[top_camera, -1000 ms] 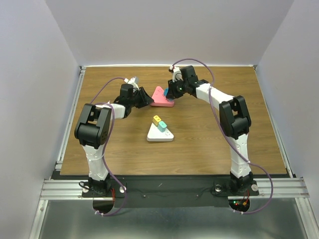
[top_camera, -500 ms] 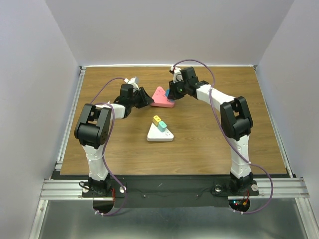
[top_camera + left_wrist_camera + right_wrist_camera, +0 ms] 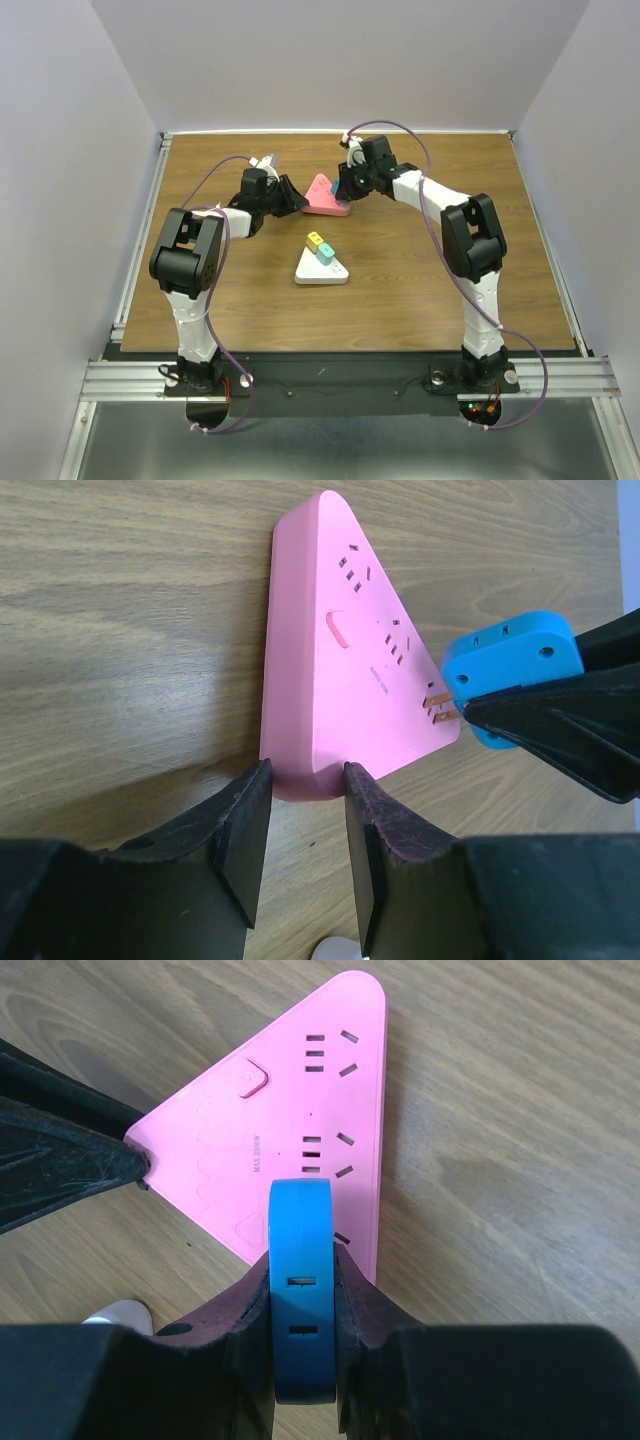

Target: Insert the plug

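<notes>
A wooden table (image 3: pixel 400 290) bears a pink power strip (image 3: pixel 322 192) and a white power strip (image 3: pixel 325 273)

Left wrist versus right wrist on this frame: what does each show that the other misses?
Left wrist only: the copper prongs, exposed between the blue plug and the pink power strip, so the plug is not fully seated; also the left claw clamping the strip's corner from both sides. Right wrist only: the right claw pinching the plug on both sides, seen from behind. Shared: strip, plug and wooden table.
</notes>
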`<state>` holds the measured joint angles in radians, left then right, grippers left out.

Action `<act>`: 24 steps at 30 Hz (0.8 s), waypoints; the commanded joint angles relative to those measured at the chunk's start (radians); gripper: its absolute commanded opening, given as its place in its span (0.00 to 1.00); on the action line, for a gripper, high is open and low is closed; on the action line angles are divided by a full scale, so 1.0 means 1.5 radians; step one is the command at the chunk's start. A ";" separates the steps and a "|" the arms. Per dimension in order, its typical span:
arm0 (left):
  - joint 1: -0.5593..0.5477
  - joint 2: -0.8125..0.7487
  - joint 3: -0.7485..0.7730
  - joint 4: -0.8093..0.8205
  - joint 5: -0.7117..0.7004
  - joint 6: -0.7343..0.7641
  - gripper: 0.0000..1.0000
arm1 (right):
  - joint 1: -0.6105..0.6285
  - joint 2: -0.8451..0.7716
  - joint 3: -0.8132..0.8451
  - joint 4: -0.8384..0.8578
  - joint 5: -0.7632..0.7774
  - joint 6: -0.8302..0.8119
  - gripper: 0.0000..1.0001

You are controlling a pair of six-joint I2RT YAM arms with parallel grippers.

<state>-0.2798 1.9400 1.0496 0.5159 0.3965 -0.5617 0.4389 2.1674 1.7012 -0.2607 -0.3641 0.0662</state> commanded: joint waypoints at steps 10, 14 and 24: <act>0.001 -0.018 0.010 0.006 0.006 0.011 0.44 | 0.025 -0.012 -0.035 -0.008 0.069 0.022 0.00; 0.001 -0.016 0.011 0.008 0.010 0.010 0.44 | 0.032 -0.019 -0.051 -0.008 0.089 0.011 0.00; 0.001 -0.012 0.012 0.009 0.016 0.010 0.43 | 0.040 -0.020 -0.114 -0.008 0.112 0.000 0.00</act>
<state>-0.2798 1.9400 1.0496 0.5159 0.4015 -0.5613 0.4793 2.1162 1.5883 -0.1726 -0.2317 0.0921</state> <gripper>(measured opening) 0.439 0.267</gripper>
